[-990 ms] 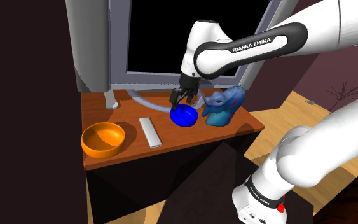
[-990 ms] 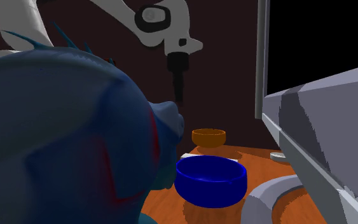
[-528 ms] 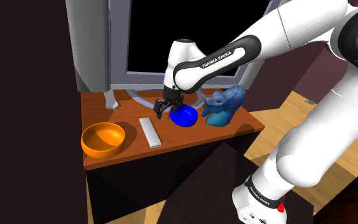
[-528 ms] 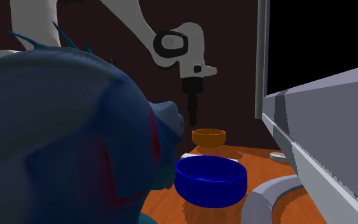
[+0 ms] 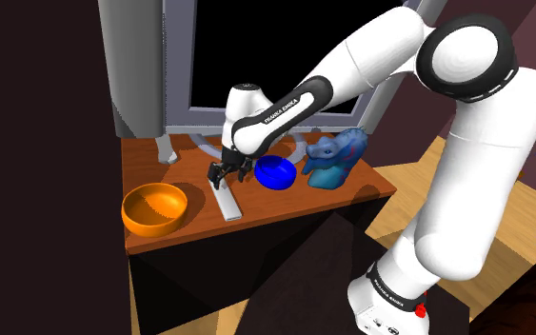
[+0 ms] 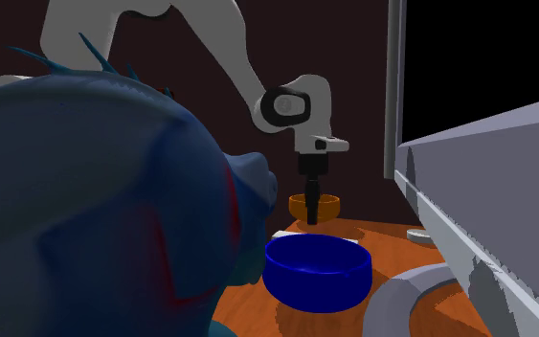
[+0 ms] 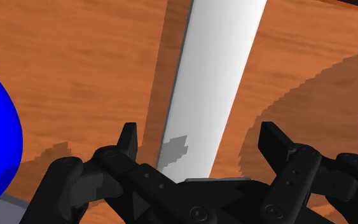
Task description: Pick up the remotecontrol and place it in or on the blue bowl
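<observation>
The remote control is a flat white bar lying on the brown tabletop between the two bowls. My gripper hangs open just over its far end. In the wrist view the remote control runs lengthwise away between the two fingers, and my gripper straddles it without touching. The blue bowl sits on the table a short way toward the shoulder view's right. In the second exterior view my gripper points straight down behind the blue bowl, and a white sliver of the remote control shows.
An orange bowl stands near the table's front corner at the shoulder view's left. A blue creature figure stands right of the blue bowl and looms large in the second exterior view. A large grey-framed screen stands at the back of the table.
The arm has swung from above the blue bowl toward the shoulder view's left and descended, bringing the open gripper down over the remote's far end. Nothing on the table has moved.
</observation>
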Robot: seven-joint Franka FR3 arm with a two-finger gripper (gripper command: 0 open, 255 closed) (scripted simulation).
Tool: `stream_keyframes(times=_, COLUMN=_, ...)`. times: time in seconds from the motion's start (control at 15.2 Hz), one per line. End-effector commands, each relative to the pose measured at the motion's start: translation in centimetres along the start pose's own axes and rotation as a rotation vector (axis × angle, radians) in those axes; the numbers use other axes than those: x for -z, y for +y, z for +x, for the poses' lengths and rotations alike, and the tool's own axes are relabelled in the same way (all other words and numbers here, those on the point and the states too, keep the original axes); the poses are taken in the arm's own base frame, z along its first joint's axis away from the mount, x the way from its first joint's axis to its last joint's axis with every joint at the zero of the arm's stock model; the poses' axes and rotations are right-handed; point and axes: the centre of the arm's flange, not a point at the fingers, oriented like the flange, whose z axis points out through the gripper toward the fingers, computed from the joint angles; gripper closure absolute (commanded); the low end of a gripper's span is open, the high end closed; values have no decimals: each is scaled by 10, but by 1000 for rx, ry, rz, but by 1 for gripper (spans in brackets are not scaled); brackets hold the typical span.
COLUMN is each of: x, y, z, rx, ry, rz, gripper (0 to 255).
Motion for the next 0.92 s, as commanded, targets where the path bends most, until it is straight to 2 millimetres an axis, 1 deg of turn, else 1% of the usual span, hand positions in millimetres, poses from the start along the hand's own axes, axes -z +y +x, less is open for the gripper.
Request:
stream_keyframes(times=0.0, x=-14, y=-6, z=8, rx=-11, ry=-2, rz=2, gripper=0)
stream_keyframes(times=0.4, x=-46, y=-6, z=8, rx=-11, ry=-2, rz=2, gripper=0)
stream_keyframes(times=0.46, x=-54, y=-6, z=8, rx=-11, ry=-2, rz=2, gripper=0)
stream_keyframes(times=0.86, x=-54, y=-6, z=8, rx=-11, ry=-2, rz=2, gripper=0)
